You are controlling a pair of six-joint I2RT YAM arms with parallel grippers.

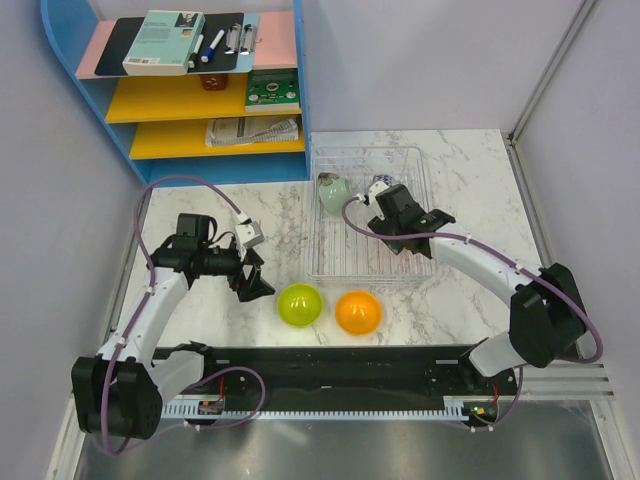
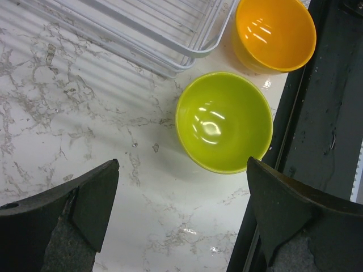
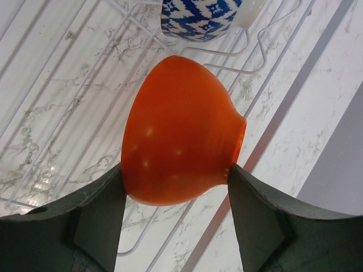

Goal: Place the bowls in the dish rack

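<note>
Marble worktop carried the dish rack; right fingers clamped the red bowl over it, left fingers spread wide near the lime green bowl.

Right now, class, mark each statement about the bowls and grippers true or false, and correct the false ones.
1. The lime bowl stands on the table, outside the rack. True.
2. The right gripper is empty. False: it grips the red bowl.
3. The orange bowl lies in the rack. False: it stands on the table beside the lime bowl.
4. The left gripper is open. True.
5. The patterned bowl is in the rack. True.
</note>
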